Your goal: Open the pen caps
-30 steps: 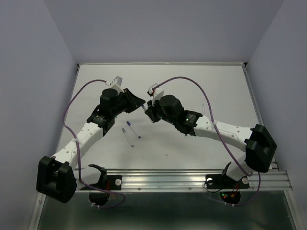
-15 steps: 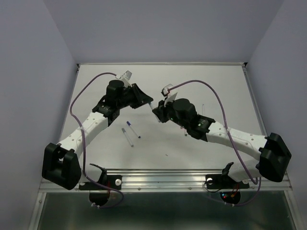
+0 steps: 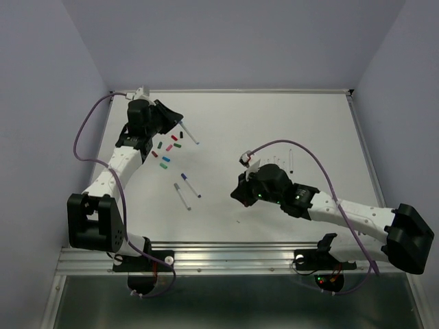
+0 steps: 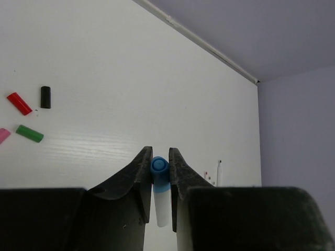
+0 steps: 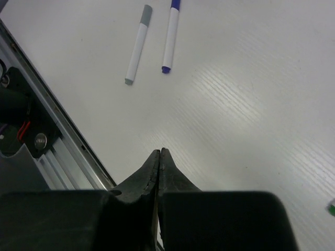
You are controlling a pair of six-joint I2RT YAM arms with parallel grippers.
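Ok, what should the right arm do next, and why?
Probably open the right tool, ready for the pen in the left tool. Its jaws are shut on nothing, the grey-capped pen and the purple-capped pen beside it lie apparently unopened on the table just ahead, and the left tool holds a blue-ended pen.

White table (image 3: 309,116) seen from above. Open room runs across the far right and the centre back. Loose pen caps (image 3: 169,147) crowd the far left, just beside the left gripper (image 3: 180,123) and its clamped pen (image 3: 191,135). Two pens (image 3: 191,186) (lying side by side) block the middle, left of the right gripper (image 3: 234,197).
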